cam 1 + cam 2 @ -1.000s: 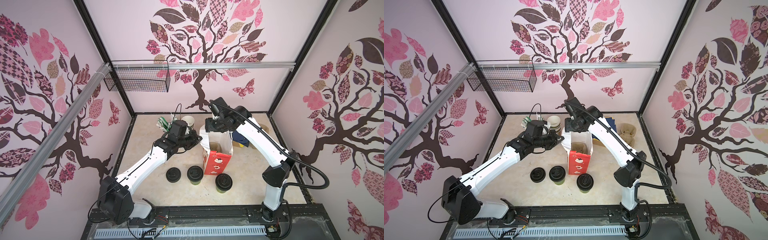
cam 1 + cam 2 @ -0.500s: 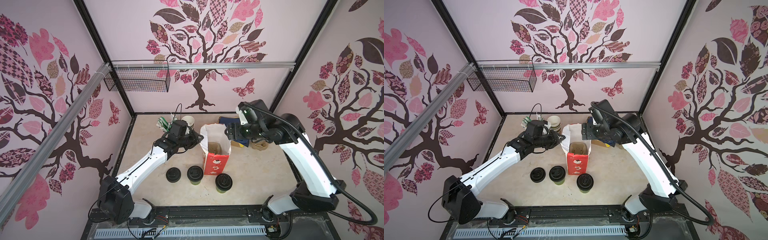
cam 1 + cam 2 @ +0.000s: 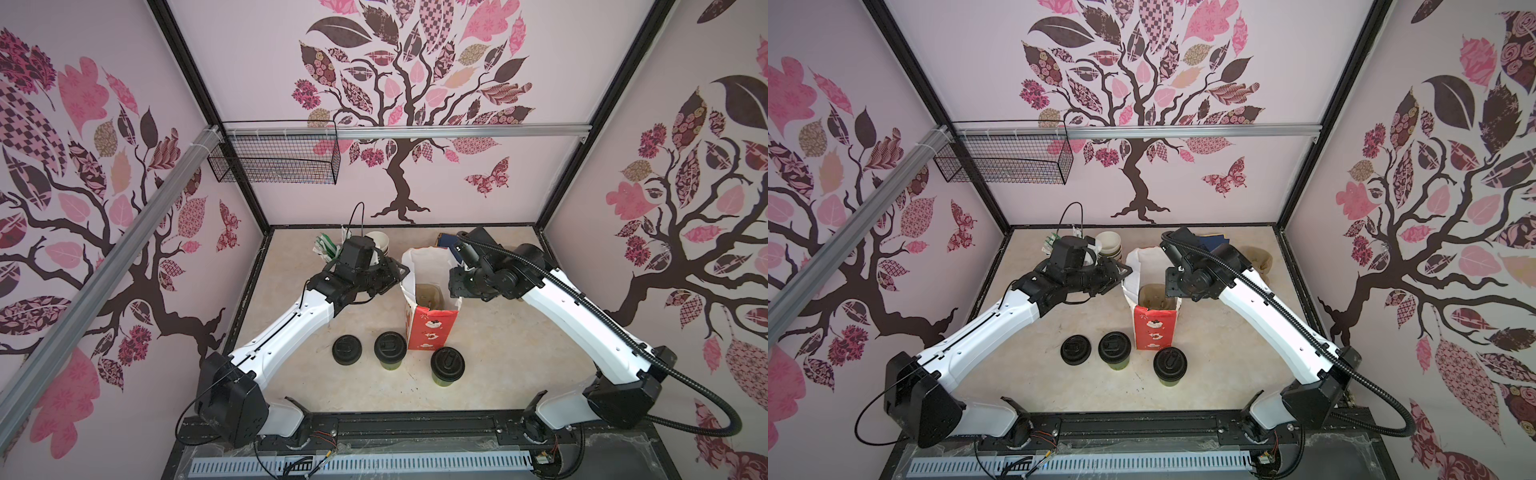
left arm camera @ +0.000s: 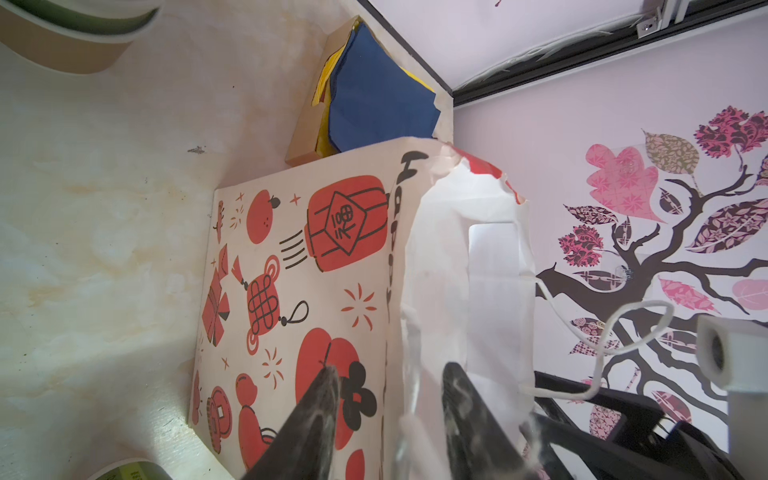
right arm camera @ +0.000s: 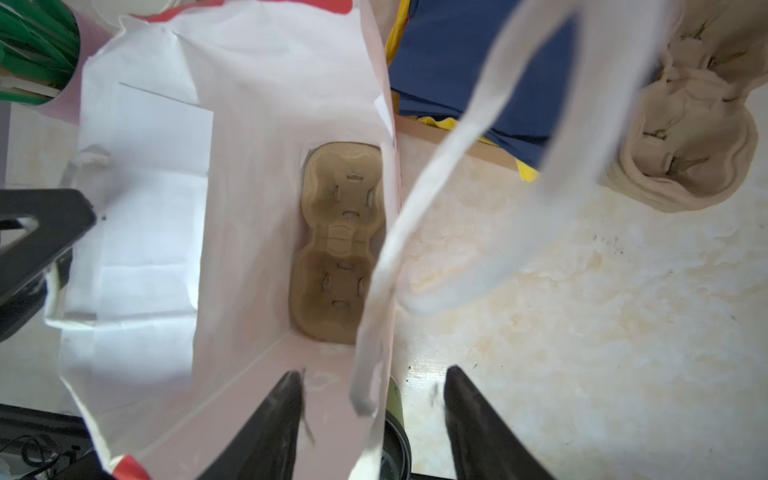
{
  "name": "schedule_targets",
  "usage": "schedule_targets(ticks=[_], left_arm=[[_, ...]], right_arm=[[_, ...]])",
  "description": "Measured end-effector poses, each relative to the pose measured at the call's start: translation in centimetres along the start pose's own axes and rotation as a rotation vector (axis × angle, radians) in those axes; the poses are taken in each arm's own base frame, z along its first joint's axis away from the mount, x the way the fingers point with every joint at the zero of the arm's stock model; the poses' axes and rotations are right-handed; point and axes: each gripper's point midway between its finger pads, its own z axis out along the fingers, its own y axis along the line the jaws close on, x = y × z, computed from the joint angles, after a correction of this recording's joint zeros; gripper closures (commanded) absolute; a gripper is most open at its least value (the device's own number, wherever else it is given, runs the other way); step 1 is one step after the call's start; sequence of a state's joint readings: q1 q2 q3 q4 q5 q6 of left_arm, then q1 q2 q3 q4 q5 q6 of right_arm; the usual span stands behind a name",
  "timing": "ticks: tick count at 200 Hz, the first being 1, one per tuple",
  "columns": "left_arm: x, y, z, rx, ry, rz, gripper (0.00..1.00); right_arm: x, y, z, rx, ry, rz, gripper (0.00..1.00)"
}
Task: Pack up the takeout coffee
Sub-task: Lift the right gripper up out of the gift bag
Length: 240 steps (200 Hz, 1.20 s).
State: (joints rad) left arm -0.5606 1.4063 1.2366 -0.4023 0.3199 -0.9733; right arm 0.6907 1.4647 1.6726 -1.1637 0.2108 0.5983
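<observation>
— Where's the coffee?
— Nearest us, at the front of the table (image 3: 498, 374). The left cup (image 3: 390, 350), green with a black lid, stands upright just in front of the bag's left corner. The right cup (image 3: 447, 365), its twin, stands a touch closer to us, off the right corner. Neither is in the bag, and both are well clear of the grippers.
— That black thing beside them?
— A squat stack of bare lids (image 3: 347, 350), just left of the left cup.
— Then the bag?
— Right behind the cups. It's a paper bag (image 3: 430, 330), red print outside and white inside, standing with its mouth open. A brown cup carrier (image 5: 338, 241) lies flat on its bottom.
— And the arms?
— One is at each side of the mouth. The left gripper (image 4: 390, 368) has its jaws partly apart, straddling the left wall with one finger over the print and one inside. As far as I can see it isn't pinching the paper. The right gripper (image 5: 374, 371) is parted the same way over the right wall. The white handle strap (image 5: 494, 104) hangs between its fingers, not clamped.
— Behind all that?
— Along the back, a pink cup of green straws (image 3: 325, 249), a stack of pale paper cups (image 3: 1108, 243), a box of blue napkins (image 4: 382, 95) and a pile of spare carriers (image 5: 690, 145).
</observation>
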Motion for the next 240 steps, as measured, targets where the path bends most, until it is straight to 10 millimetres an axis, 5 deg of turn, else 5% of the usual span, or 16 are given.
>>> schedule_targets(ticks=[94,181,240], left_arm=[[-0.6,0.6,-0.3,-0.016,-0.004,0.001,0.42],[-2.3,2.3,-2.3,-0.047,-0.029,-0.02,0.29],[-2.0,1.2,-3.2,-0.01,0.004,0.0,0.27]], right_arm=[[-1.4,-1.2,3.7,0.044,-0.01,0.024,0.85],[-4.0,-0.6,5.2,0.008,0.0,-0.088,0.98],[-5.2,-0.8,5.5,-0.017,0.012,-0.143,0.99]])
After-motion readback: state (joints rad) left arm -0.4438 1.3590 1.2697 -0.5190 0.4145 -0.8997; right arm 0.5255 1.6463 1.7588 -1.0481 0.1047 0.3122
